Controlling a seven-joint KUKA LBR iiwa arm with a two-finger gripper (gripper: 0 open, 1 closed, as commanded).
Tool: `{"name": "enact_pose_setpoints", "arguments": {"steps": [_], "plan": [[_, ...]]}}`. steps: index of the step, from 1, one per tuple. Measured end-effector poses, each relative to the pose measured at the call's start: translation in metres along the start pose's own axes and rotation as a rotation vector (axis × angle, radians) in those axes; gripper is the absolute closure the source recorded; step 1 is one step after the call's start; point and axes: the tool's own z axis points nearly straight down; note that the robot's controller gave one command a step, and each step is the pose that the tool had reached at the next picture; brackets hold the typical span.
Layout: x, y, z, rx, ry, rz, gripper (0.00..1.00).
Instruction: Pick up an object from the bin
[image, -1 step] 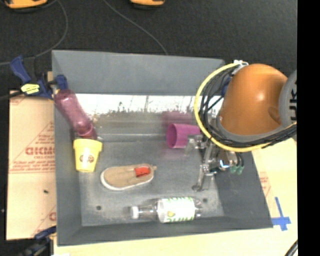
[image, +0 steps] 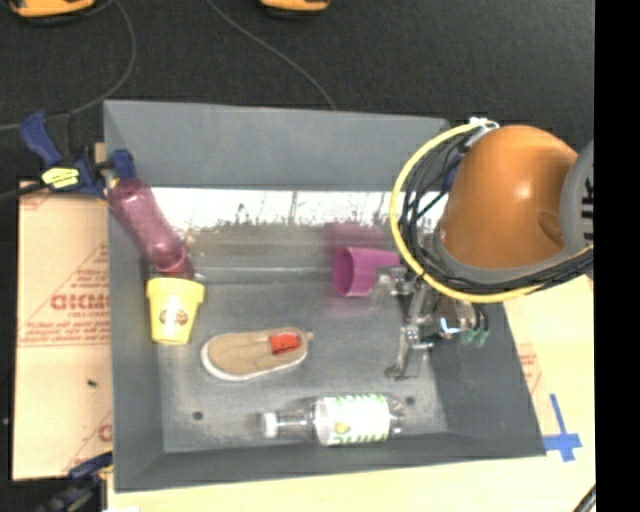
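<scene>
- Bin (image: 300, 150): grey metal, sloped walls, flat floor with five loose things spread apart.
- Arm: enters from the right, with its orange cover (image: 505, 205) and looped cables above the bin's right side.
- Slipper (image: 240, 360): beige, lying flat at centre-left of the floor, with a small red piece (image: 286, 343) on its right end.
- Clear bottle (image: 340, 420): on its side along the front wall, green-and-white label, cap to the left.
- Pink bottle (image: 148, 225): leaning in the back-left corner.
- Purple cup (image: 358, 271): on its side near the back wall, just up and left of the gripper; the nearest thing to it.
- Yellow cup (image: 173, 310): on its side by the left wall, just below the pink bottle.
- Gripper (image: 408, 350): low over bare floor right of centre, between purple cup and clear bottle, apart from both. Whether it is released or clenched cannot be told.
</scene>
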Motion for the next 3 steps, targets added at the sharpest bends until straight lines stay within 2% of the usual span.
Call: {"name": "enact_pose_setpoints", "arguments": {"steps": [1, 2, 3], "plan": [[0.015, 0.036, 0.08, -0.001, -0.001, -0.021, 0.0], [-0.001, 0.023, 0.099, -0.002, -0.002, 0.025, 0.0], [0.013, 0.064, 0.133, -0.003, -0.005, 0.101, 0.0]]}}
